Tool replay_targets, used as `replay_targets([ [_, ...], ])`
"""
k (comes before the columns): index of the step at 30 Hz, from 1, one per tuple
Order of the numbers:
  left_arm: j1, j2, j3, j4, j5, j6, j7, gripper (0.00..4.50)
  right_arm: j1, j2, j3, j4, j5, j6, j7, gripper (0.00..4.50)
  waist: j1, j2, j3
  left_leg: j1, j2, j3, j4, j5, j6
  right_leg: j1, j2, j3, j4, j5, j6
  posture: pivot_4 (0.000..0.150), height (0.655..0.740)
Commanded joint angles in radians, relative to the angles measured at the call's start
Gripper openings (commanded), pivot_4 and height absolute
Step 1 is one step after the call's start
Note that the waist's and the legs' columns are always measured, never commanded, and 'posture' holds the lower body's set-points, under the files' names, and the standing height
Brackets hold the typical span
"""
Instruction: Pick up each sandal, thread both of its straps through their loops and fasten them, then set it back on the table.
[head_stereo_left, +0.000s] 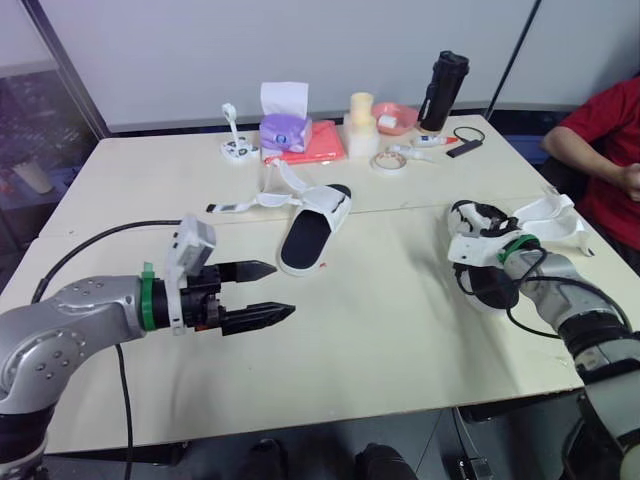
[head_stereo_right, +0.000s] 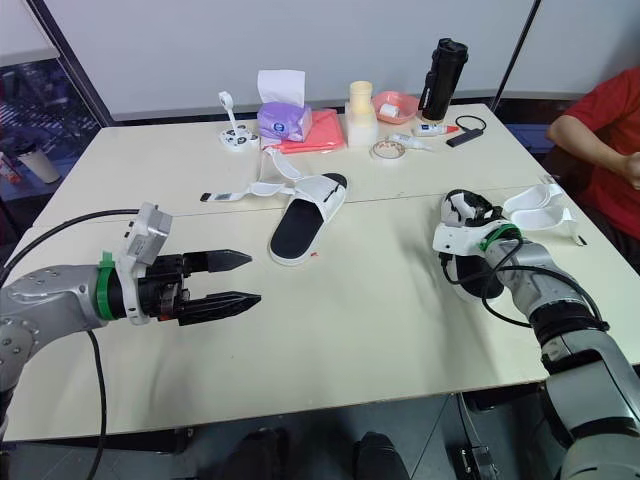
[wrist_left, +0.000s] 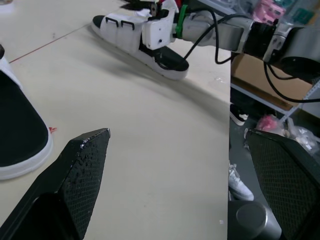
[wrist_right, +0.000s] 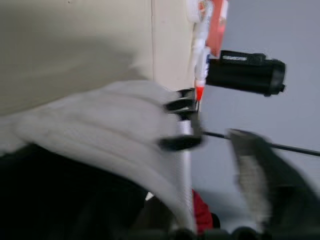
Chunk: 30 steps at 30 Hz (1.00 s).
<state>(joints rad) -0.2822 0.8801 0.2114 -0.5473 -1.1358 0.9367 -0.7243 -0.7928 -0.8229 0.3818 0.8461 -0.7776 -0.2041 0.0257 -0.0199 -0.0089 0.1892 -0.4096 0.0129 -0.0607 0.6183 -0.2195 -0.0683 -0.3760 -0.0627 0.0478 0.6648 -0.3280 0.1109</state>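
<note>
One white sandal with a black footbed (head_stereo_left: 312, 235) lies in the middle of the table, its two straps (head_stereo_left: 250, 203) loose and spread to the left. My left gripper (head_stereo_left: 280, 292) hovers open in front of it, left of centre, holding nothing. The second sandal (head_stereo_left: 478, 285) is at the right side of the table, tilted, with a loose white strap (head_stereo_left: 550, 215) trailing to the right. My right gripper (head_stereo_left: 478, 245) is closing on this sandal at its upper. In the right wrist view, the strap's black loops (wrist_right: 180, 122) sit close beside one finger (wrist_right: 255, 185).
Along the far edge stand a purple tissue box (head_stereo_left: 285, 130), a red folder (head_stereo_left: 320, 145), a pink bowl (head_stereo_left: 397, 117), a black bottle (head_stereo_left: 443, 90) and a tape roll (head_stereo_left: 388, 161). A person in a red shirt (head_stereo_left: 605, 150) sits at the right.
</note>
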Motion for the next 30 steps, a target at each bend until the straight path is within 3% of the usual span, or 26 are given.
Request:
replay_targets([
  [1,0.02,-0.005,0.039,-0.042,-0.03,-0.003,0.03,4.5,-0.058,-0.002,0.004,0.069,-0.02,0.015,-0.054,1.08,0.0,0.0,0.0,0.0,0.0,0.0,0.0,0.0,0.0,0.0,0.0,0.0,0.0,0.0,0.0,0.15,0.74],
  [3,0.026,-0.007,0.038,-0.049,-0.035,-0.007,0.04,4.5,-0.07,0.003,0.012,0.094,-0.022,0.019,-0.061,0.05,-0.003,0.0,0.0,0.0,0.0,0.0,0.0,0.0,0.0,0.0,0.0,0.0,0.0,0.0,0.0,0.15,0.74],
  [9,0.027,-0.009,0.034,-0.048,-0.041,-0.013,0.051,4.5,-0.079,-0.003,0.009,0.102,-0.018,-0.006,-0.131,0.05,-0.001,0.0,0.0,0.001,0.0,0.0,0.001,0.0,0.0,0.001,0.0,0.0,0.0,0.0,0.0,0.15,0.74],
  [15,0.021,0.0,0.031,-0.023,-0.035,-0.015,0.027,4.5,-0.084,-0.115,0.087,-0.108,-0.118,-0.451,-0.342,0.05,-0.009,0.001,0.001,0.0,0.0,0.002,0.0,0.0,0.0,-0.003,0.0,0.002,0.002,0.0,0.0,0.15,0.74],
  [19,0.007,-0.006,0.016,0.002,-0.024,-0.019,0.005,4.5,-0.12,-0.186,0.177,-0.218,-0.27,-0.781,-0.491,0.05,-0.025,0.001,0.0,0.0,0.0,0.002,-0.003,0.0,0.0,-0.004,0.001,0.002,0.002,0.0,0.0,0.15,0.74],
  [22,-0.003,-0.015,0.003,0.012,-0.017,-0.021,-0.007,4.5,-0.162,-0.195,0.237,-0.252,-0.39,-0.924,-0.591,0.05,-0.025,0.001,0.0,0.0,0.0,0.002,-0.003,0.0,-0.001,-0.005,0.001,0.003,0.002,0.0,0.001,0.15,0.74],
  [30,-0.014,-0.053,-0.015,0.008,-0.01,-0.02,0.006,4.5,-0.276,-0.117,0.442,-0.205,-0.702,-0.977,-0.875,0.05,-0.026,0.001,0.0,0.0,0.0,0.002,-0.003,0.001,-0.002,-0.005,0.001,0.003,0.003,0.0,0.0,0.15,0.74],
])
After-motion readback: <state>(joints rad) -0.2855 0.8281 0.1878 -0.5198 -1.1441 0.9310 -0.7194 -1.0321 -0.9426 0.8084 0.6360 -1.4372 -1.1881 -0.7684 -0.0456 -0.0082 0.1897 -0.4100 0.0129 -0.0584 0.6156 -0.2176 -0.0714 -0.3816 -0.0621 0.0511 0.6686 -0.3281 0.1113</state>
